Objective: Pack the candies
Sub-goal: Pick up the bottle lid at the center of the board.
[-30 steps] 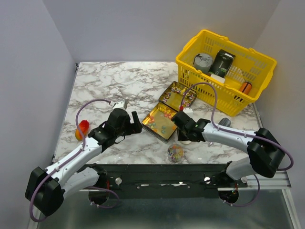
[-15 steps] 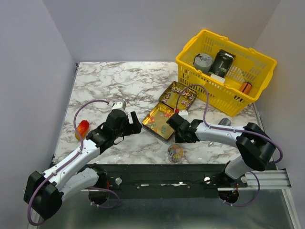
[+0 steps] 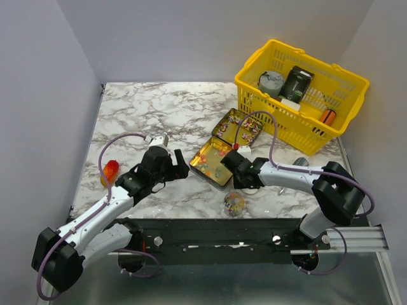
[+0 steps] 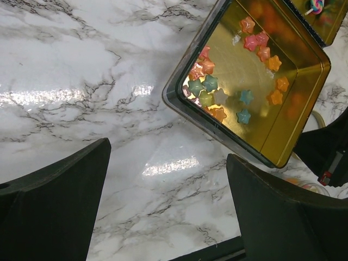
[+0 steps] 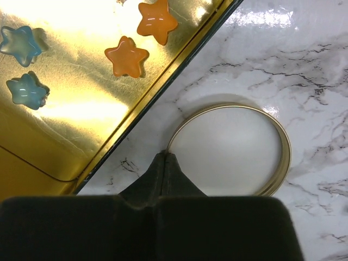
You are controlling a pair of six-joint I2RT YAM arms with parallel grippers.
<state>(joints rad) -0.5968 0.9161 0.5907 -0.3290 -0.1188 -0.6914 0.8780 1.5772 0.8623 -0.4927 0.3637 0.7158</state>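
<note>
The right gripper (image 5: 166, 159) has its fingers pressed together with a thin rim between them. Its tip touches the rim of the round lid (image 5: 228, 149). The lid lies flat on the table, just beside the tin (image 5: 81, 109). I think the job now is to pick up that lid. To do it well, the fingers should stay one on each side of the rim and squeeze gently, because a thin flat lid can slip away. The gripper must not bump the tin, or the candies could jump.

The candies (image 5: 126, 56) are little stars, orange, blue, pink and green, lying loose in the tin. The nearest orange ones are just over the tin's wall from the right gripper, near but not touching. The left gripper (image 4: 168, 149) hangs wide open on the other side of the tin, holding nothing. A jar (image 3: 234, 203) that looks to hold more candies stands in front of the tin, close to the lid.
</note>
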